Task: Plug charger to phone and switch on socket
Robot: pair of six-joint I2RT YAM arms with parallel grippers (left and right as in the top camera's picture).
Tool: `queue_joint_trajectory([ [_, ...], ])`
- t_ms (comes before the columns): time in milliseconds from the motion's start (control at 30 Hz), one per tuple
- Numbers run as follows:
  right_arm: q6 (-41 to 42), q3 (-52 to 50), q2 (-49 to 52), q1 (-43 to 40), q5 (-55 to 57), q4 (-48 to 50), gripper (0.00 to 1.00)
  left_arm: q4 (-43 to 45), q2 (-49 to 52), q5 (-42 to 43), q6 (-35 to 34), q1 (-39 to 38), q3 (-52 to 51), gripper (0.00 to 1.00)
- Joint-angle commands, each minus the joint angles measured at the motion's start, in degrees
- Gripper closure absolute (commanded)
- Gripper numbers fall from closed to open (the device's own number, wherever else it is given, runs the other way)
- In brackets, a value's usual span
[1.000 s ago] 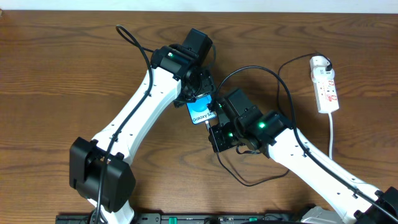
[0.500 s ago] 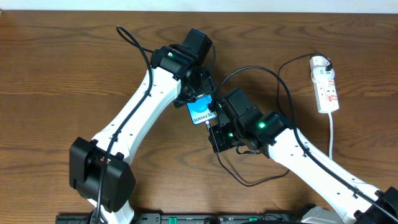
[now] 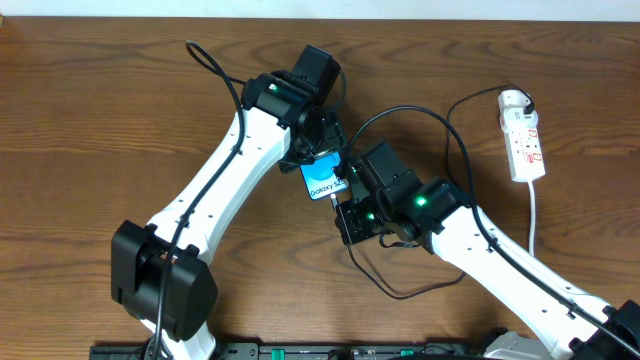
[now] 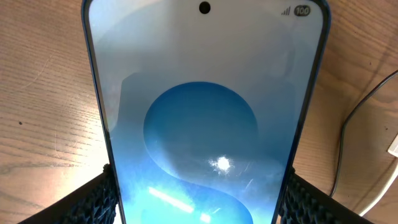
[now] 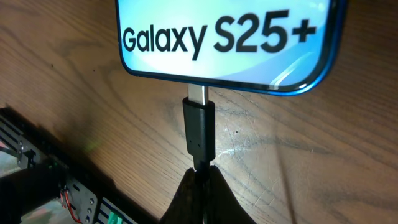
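Overhead: two arms meet at mid-counter (image 3: pixel 100 100), where the phone (image 3: pixel 323 180) is held in the air with its screen up and lit blue. The left gripper (image 3: pixel 318 152) is at the phone's far end and the right gripper (image 3: pixel 346 203) at its near end. The charger (image 3: pixel 400 112) loops in a black arc from the right gripper toward the socket (image 3: pixel 525 145), which sits well apart at the right edge of the counter with no arm near it. Whether its switches are on cannot be told from this height.

Left wrist: the phone fills the frame, and the ribbed pads (image 4: pixel 93 200) of the left gripper press against both long edges. The gripper is clamped on the phone, holding it up off the wood.

Right wrist: the right gripper is closed together on the charger just behind its plug (image 5: pixel 199 130). The plug points squarely at the middle of the phone's bottom edge, below the "Galaxy S25+" lettering. A short silver stretch of the connector shows between the black housing and the phone's rim, so the tip has met the port but does not look fully home (the port itself is hidden under the rim).

By this evidence the first half of the job is nearly done: aligned and entering, with a last push likely needed. The second half, switching on the socket, appears untouched.
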Motion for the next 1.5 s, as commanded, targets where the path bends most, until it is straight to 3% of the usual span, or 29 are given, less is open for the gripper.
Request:
queue_joint_trajectory([
  [0,0.5,1.1,0.3,0.5,-0.3,0.4,0.99,-0.2,-1.6,0.7,-0.2,0.0,1.2,0.36],
  [1467,-1.5,1.1,0.3,0.4,1.7,0.7,0.99,-0.2,-1.6,1.6,1.7,0.0,1.2,0.36],
])
